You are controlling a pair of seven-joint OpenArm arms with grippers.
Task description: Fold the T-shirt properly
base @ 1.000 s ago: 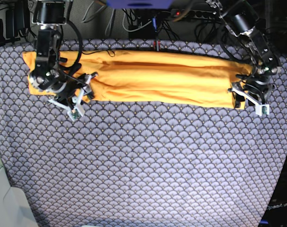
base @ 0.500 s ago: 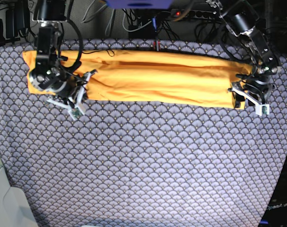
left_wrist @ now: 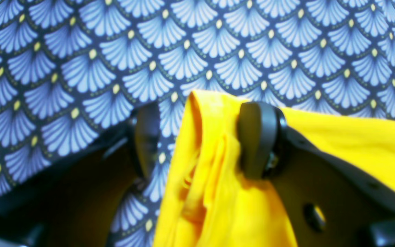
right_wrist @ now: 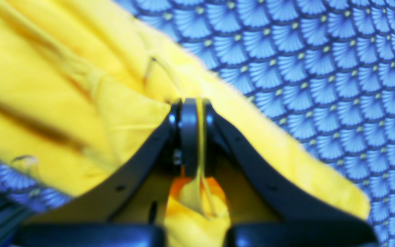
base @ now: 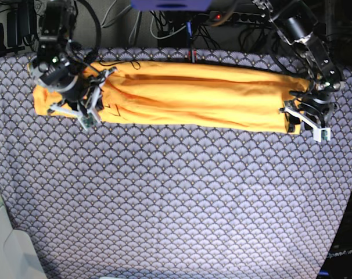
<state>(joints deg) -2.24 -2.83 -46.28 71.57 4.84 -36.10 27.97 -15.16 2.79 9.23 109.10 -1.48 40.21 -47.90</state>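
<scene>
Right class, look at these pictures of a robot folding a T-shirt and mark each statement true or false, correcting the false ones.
1. The right gripper is shut on the T-shirt. True.
2. The left gripper is clamped tight. False: it is open, with the shirt's edge between its fingers.
3. The T-shirt lies at the near edge of the cloth. False: it lies along the far edge.
4. The T-shirt forms a long band across the cloth. True.
5. The cloth is plain. False: it has a scallop pattern.

Black jointed arms, black cables, white wrist camera mounts, rounded black gripper (right_wrist: 192,137) pads
</scene>
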